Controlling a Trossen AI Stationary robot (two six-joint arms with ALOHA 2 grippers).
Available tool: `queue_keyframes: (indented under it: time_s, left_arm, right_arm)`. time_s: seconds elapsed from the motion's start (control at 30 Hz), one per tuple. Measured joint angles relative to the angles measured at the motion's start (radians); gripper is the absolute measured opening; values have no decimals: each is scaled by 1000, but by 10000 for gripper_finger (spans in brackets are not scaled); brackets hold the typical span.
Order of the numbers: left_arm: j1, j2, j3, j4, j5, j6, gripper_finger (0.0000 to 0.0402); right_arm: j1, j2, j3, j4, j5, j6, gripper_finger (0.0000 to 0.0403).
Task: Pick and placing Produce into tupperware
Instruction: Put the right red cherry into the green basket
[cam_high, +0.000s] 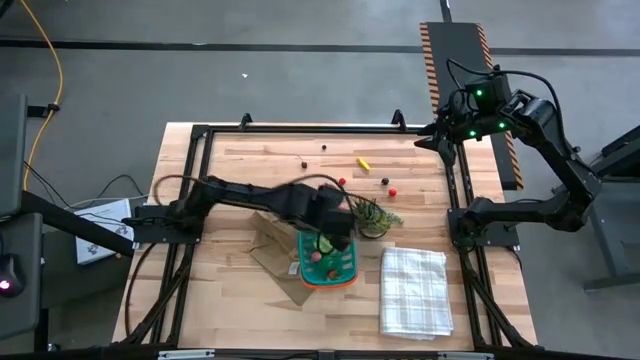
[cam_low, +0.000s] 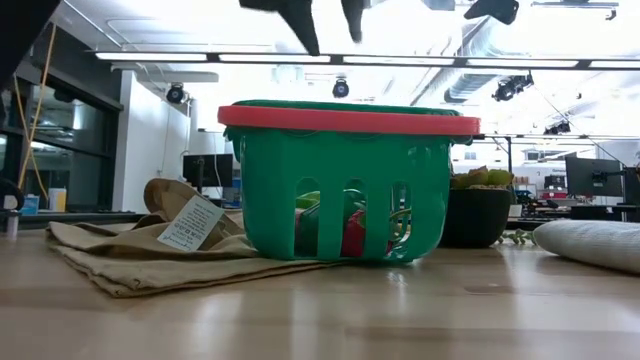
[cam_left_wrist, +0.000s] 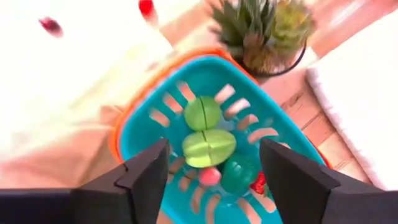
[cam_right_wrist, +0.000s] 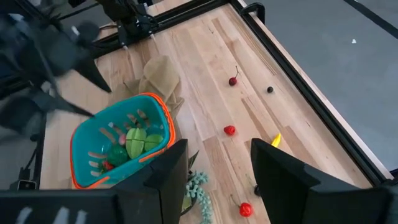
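Fingers of the left gripper (cam_left_wrist: 211, 171) spread apart, empty, directly above the tupperware (cam_high: 327, 262) near the worktop's front edge; right gripper (cam_right_wrist: 214, 168) parked apart and empty beyond the back right corner. Partly done: five or so produce pieces inside, two green halves (cam_left_wrist: 206, 130) on top. Left toward the back edge: two red pieces (cam_right_wrist: 229, 130), one yellow piece (cam_high: 363, 163), about three dark berries (cam_high: 324, 147).

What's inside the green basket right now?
The basket holds two green split pieces, a darker green piece, something pink and something red. Anything lying underneath them is covered and cannot be seen.
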Motion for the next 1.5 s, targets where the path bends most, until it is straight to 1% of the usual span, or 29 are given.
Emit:
queue_keyframes:
  time_s: [0.13, 0.27, 0.37, 0.47, 0.53, 0.57, 0.63, 0.77, 0.83, 0.9, 1.07, 1.1, 1.13, 1.2, 1.27, 1.4, 1.5]
  left_arm:
    - [0, -77, 0, -13, -63, 86, 205]
    - [0, -156, 0, -48, -132, 164, 175]
    - [0, -209, 0, -46, -172, 242, 156]
    - [0, -265, 0, -46, -200, 318, 142]
    - [0, -296, 0, -46, -207, 376, 135]
    - [0, -312, 0, -47, -213, 403, 132]
    - [0, -343, 0, -46, -223, 462, 127]
    - [1, -412, -1, -46, -225, 559, 116]
    - [1, -445, -1, -46, -232, 597, 112]
    - [1, -479, -2, -46, -257, 621, 108]
    - [1, -558, -4, -46, -295, 641, 107]
    - [1, -569, -4, -46, -296, 649, 107]
    - [1, -580, -4, -46, -297, 660, 108]
    - [1, -598, -4, -46, -297, 677, 107]
    - [1, -614, -4, -46, -298, 682, 105]
    - [1, -639, -4, -46, -302, 692, 101]
    - [1, -656, -5, -46, -302, 705, 101]
  right_arm:
    - [0, 1, 0, 19, 1, 66, 167]
    - [7, 17, 0, 79, 6, 190, 167]
    - [52, 47, 0, 171, 9, 241, 167]
    - [128, 85, 0, 314, 10, 246, 167]
    - [169, 117, 1, 386, 57, 292, 167]
    - [184, 134, 1, 387, 91, 311, 167]
    - [201, 172, 1, 320, 172, 330, 167]
    - [236, 272, 0, 57, 346, 329, 167]
    - [256, 325, 0, -35, 430, 329, 167]
    - [273, 365, 0, -71, 468, 333, 167]
    - [307, 444, 0, -65, 463, 342, 167]
    - [308, 458, -5, -56, 454, 347, 167]
    - [308, 466, -23, -26, 423, 347, 167]
    - [298, 470, -93, 78, 343, 349, 167]
    - [288, 464, -185, 181, 299, 371, 167]
    - [267, 436, -366, 232, 282, 414, 167]
    - [265, 389, -481, 271, 275, 438, 167]
